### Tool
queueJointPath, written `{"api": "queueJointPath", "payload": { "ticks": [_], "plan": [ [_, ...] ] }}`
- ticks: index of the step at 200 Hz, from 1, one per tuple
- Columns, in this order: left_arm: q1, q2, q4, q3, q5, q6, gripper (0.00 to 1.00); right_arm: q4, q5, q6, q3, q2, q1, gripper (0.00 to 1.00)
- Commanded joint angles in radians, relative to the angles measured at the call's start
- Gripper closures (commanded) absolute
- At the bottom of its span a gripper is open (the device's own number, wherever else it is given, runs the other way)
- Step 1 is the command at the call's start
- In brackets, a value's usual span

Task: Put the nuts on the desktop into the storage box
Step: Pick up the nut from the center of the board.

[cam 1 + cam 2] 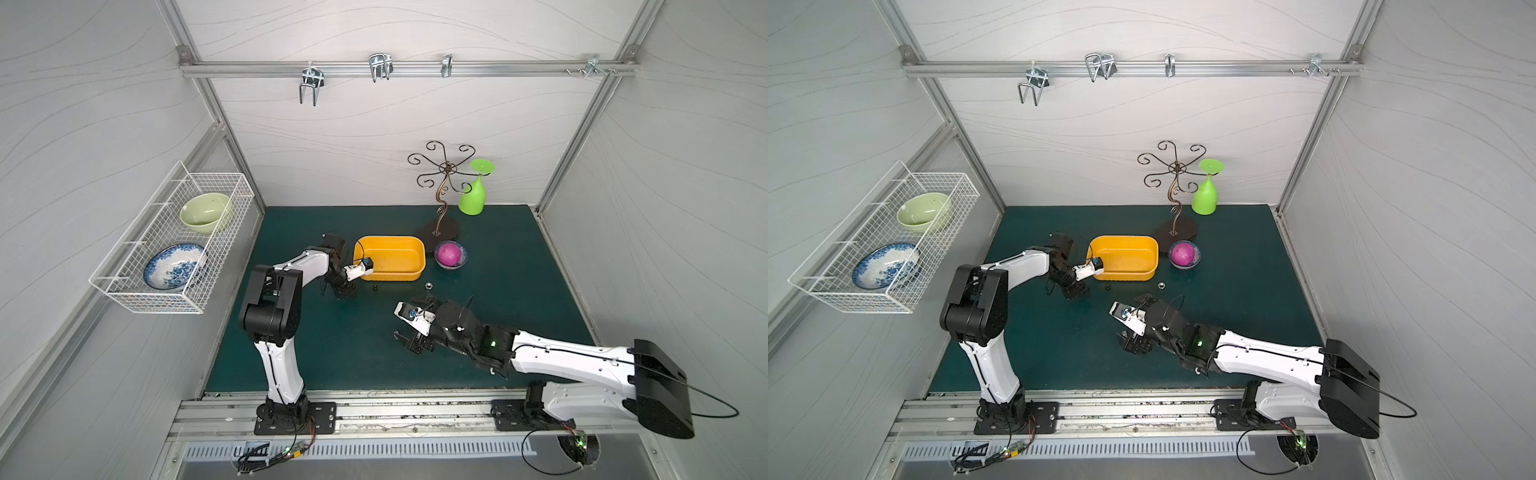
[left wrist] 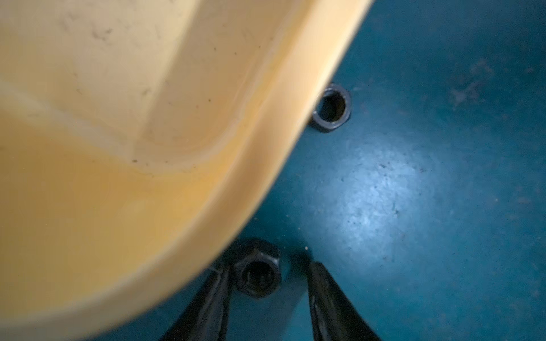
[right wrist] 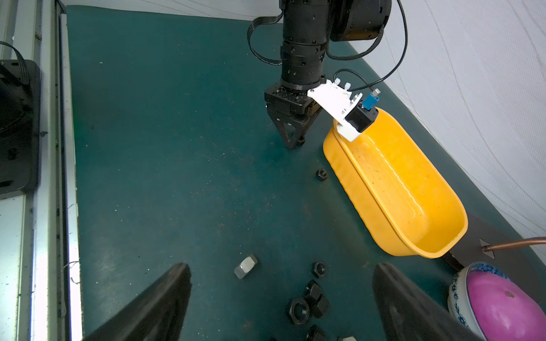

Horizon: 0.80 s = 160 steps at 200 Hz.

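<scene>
**Left jaws around a nut by the box, right jaws wide over the pile**

You've got the left jaws down at the table, just beside the near left corner of the yellow storage box. In the left wrist view a black nut lies flat between the two fingers. One finger looks to be against it and the other has a strip of table showing, so the jaws are narrowly spread around it, not pinching it yet.

A second black nut lies on the table just beside the box's long near wall; you can spot it in both top views too.

Your right jaws are spread wide. In the right wrist view a small heap of black nuts sits on the table between those fingers, and a silver nut lies a bit apart from the heap.

The little bowl with the pink ball sits just off the box's right end.
</scene>
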Motion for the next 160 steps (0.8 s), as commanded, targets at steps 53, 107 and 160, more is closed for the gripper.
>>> {"api": "queueJointPath", "payload": {
  "ticks": [53,107,160],
  "plan": [
    [-0.009,0.042,-0.066,0.056,0.013,0.019,0.72,-0.034,-0.002,-0.002,0.045,-0.011,0.007,0.01],
    [-0.007,-0.008,-0.109,0.04,-0.013,0.038,0.85,-0.043,0.003,0.008,0.052,-0.007,0.009,0.01],
    [-0.007,-0.103,-0.149,0.03,0.0,0.018,0.83,-0.058,-0.014,0.024,0.087,0.055,0.009,0.01]
  ]
}}
